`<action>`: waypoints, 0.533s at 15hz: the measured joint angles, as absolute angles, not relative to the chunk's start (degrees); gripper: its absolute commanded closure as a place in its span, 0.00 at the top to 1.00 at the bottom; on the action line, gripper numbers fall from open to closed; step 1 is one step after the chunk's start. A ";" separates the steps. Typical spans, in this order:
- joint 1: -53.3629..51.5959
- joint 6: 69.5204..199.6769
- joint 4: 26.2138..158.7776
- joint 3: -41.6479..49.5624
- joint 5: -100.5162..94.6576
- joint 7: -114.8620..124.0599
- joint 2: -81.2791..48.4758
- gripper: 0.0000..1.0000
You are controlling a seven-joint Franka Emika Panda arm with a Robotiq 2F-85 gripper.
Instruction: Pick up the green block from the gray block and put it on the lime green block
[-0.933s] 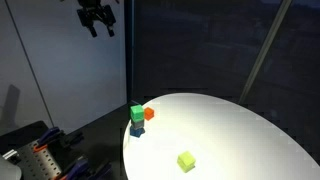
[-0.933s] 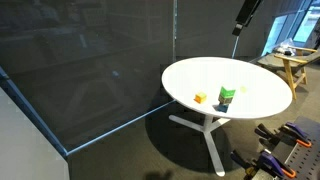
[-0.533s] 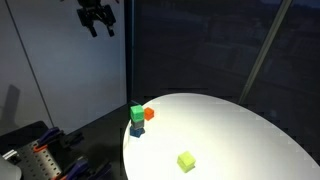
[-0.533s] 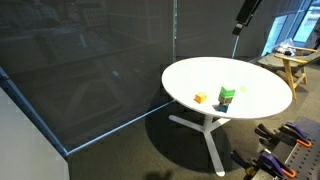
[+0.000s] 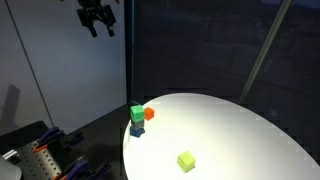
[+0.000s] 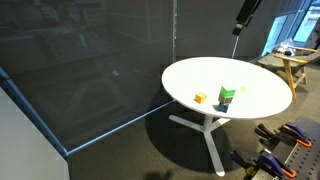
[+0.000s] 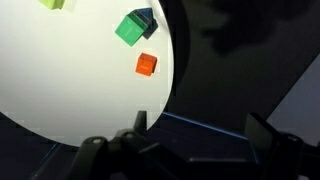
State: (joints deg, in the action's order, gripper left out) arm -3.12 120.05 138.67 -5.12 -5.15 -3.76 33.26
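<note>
The green block (image 5: pixel 137 112) sits on top of the gray block (image 5: pixel 137 129) near the edge of the round white table (image 5: pixel 230 140). In the other exterior view the green block (image 6: pixel 227 94) stands on the gray block (image 6: pixel 225 105). The lime green block (image 5: pixel 186 161) lies apart, also seen small in an exterior view (image 6: pixel 243 89). In the wrist view the green block (image 7: pixel 129 29) covers most of the gray block (image 7: pixel 148 18), and the lime green block (image 7: pixel 52 4) is at the top edge. My gripper (image 5: pixel 97 20) hangs high above the table, open and empty (image 7: pixel 200 125).
An orange-red block (image 5: pixel 149 114) lies just beside the stack, also in the wrist view (image 7: pixel 146 65). A dark glass wall (image 5: pixel 200 50) stands behind the table. A wooden armchair (image 6: pixel 292 66) and clamps (image 6: pixel 285 135) are near the table. The floor is below.
</note>
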 measured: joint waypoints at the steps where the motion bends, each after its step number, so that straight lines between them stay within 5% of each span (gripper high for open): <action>1: -3.13 120.05 138.67 -4.99 -5.04 -3.75 33.21 1.00; 8: -3.17 120.11 138.35 -1.57 -1.10 -3.77 33.20 1.00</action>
State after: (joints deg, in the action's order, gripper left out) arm -3.17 120.11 138.35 -1.57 -1.10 -3.77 33.20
